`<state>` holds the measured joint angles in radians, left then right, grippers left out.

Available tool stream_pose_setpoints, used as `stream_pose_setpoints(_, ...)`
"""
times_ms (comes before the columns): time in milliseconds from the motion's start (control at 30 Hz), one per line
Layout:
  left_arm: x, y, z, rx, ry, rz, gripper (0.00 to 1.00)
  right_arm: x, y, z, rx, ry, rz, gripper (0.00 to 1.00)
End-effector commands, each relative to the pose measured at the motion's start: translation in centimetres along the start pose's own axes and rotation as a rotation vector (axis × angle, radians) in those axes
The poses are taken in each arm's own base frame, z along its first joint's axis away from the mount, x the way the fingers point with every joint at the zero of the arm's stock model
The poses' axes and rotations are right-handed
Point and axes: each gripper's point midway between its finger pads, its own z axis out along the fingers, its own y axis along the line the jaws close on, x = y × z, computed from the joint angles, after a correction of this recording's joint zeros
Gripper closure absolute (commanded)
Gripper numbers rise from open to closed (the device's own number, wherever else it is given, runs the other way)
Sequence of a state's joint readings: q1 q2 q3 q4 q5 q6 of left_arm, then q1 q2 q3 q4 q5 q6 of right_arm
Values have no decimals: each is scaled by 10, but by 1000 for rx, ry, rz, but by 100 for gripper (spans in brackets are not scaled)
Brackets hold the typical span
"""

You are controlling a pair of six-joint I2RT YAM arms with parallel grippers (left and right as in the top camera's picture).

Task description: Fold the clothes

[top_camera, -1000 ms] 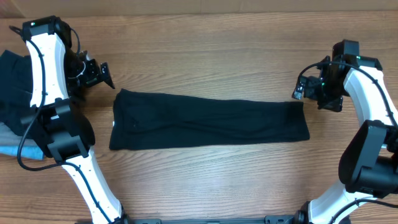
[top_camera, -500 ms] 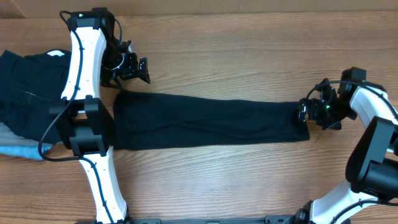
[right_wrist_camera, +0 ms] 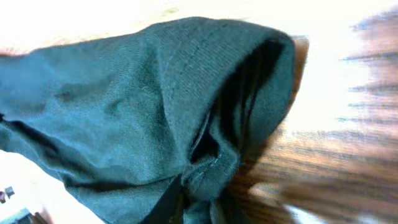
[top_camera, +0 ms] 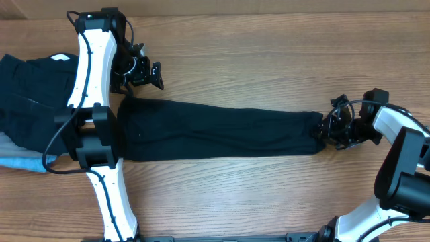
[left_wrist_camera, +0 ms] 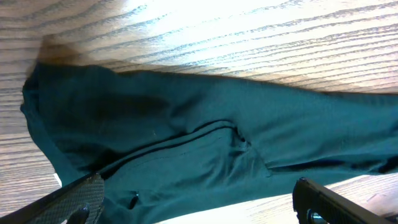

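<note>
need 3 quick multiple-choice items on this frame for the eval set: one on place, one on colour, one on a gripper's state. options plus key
1. Where is the right gripper?
A. Over the middle of the shirt
B. On bare wood, far from the shirt
C. At the shirt's right end

2. What colour is the shirt?
A. White
B. Black
C. Red

3. What state is the left gripper in?
A. Open, holding nothing
B. Shut on the shirt
C. Shut on a cup

Key:
1. C, the overhead view shows it at the shirt's right end, where the fabric bunches toward it.
2. B, the fabric looks black from overhead.
3. A, its fingers stand wide apart near the shirt's upper left corner, with nothing between them.
</note>
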<state>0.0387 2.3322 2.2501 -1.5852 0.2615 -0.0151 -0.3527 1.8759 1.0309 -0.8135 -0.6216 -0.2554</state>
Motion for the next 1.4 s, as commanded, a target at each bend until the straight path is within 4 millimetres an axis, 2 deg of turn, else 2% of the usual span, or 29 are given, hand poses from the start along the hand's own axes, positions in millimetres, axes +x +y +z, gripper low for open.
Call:
stream_pose_setpoints(0, 1, -6, -12, 1, -33, 30, 0, -11, 10, 2, -62, -45, -35, 96)
stream_pose_setpoints(133, 1, -7, -12, 1, -32, 23, 0, -40, 3, -13, -37, -142, -76, 96)
stream_pose_setpoints(233, 0, -7, -12, 5, -37, 9, 0, -76, -20, -57, -2, -268, 42, 96)
stream_pose_setpoints(300, -3, -17, -13, 59, -50, 12, 0, -83, -29, -75, 16, -301, 62, 96)
stream_pose_setpoints(333, -6, -28, -14, 115, -60, 21, 0, -86, -35, -82, 37, -313, 70, 96)
stream_pose_setpoints(467, -11, -50, -11, 150, -84, 74, 0, -91, -52, -95, 160, -314, 79, 96)
stream_pose_setpoints(533, -9, -52, -10, 150, -77, 77, 0, -100, -41, -113, 162, -314, 78, 96)
stream_pose_setpoints(600, -10, -52, -10, 149, -79, 78, 0, -116, -18, -144, 166, -331, 54, 96)
stream_pose_setpoints(667, -12, -49, -14, 151, -95, 75, 0, -125, -2, -158, 189, -337, 24, 96)
stream_pose_setpoints(733, -14, -46, -25, 152, -128, 75, 0, -122, 20, -153, 178, -295, -3, 96)
stream_pose_setpoints(800, -16, -42, -36, 151, -162, 90, 0, -115, 49, -131, 173, -220, -59, 96)
stream_pose_setpoints(833, -16, -40, -37, 151, -165, 88, 0, -112, 62, -121, 166, -192, -85, 96)
stream_pose_setpoints(867, -16, -38, -38, 150, -166, 84, 0, -106, 87, -102, 152, -144, -143, 96)
stream_pose_setpoints(933, -14, -36, -38, 151, -160, 76, 0, -97, 121, -77, 135, -87, -233, 96)
stream_pose_setpoints(1033, -12, -34, -38, 147, -150, 70, 0, -80, 163, -42, 169, -18, -373, 96)
stream_pose_setpoints(1133, -12, -34, -38, 147, -150, 70, 0, -62, 183, -20, 228, 34, -463, 96)
stream_pose_setpoints(1233, -6, -34, -37, 146, -127, 66, 0, -47, 190, -5, 226, 79, -496, 96)
stream_pose_setpoints(1367, -5, -34, -37, 146, -124, 69, 0, -47, 193, 16, 212, 55, -542, 96)
